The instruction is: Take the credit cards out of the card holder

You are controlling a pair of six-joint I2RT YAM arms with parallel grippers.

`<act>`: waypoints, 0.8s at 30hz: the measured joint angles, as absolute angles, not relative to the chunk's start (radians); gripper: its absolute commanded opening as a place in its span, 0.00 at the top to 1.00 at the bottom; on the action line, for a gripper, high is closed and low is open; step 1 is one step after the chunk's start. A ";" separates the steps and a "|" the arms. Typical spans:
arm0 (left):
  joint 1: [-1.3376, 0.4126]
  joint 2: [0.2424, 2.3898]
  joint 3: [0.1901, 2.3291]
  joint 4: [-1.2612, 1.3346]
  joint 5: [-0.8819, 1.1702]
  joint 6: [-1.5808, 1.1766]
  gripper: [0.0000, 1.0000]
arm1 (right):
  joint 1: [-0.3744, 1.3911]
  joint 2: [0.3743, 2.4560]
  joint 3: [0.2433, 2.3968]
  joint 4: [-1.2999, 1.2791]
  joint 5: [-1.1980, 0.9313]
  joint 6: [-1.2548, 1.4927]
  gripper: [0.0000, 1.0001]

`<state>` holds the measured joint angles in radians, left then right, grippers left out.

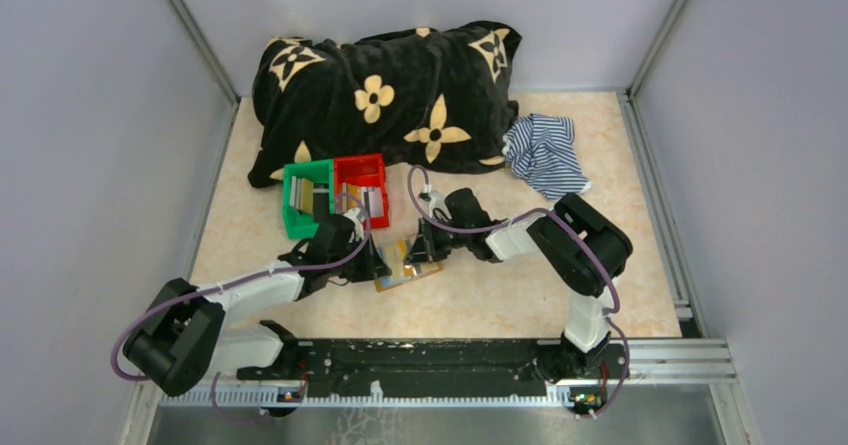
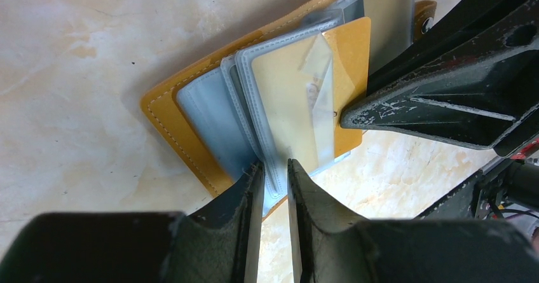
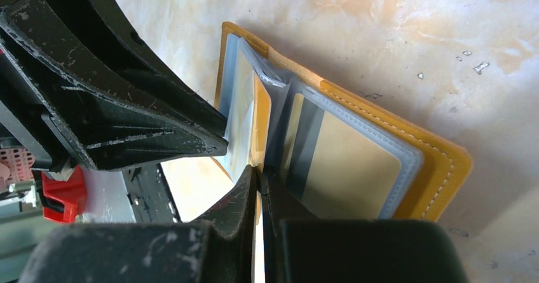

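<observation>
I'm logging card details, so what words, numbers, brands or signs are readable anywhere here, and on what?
None can be read. The yellowish card in the card holder shows no print from these views; the black blanket bears only flower motifs, no letters.

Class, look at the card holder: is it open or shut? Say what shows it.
Open. The card holder lies spread on the table, its clear sleeves fanned out, a card poking from one.
</observation>
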<state>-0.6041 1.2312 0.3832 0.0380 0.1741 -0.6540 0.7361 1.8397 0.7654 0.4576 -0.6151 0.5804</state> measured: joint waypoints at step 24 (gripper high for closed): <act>-0.604 1.183 0.382 0.028 0.146 -0.629 0.68 | 0.535 1.530 0.675 0.252 -0.552 0.484 1.00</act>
<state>-0.6041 1.1828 0.3824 0.0277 0.1455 -0.6292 0.5350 1.5303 0.6754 0.2523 -0.5518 0.4843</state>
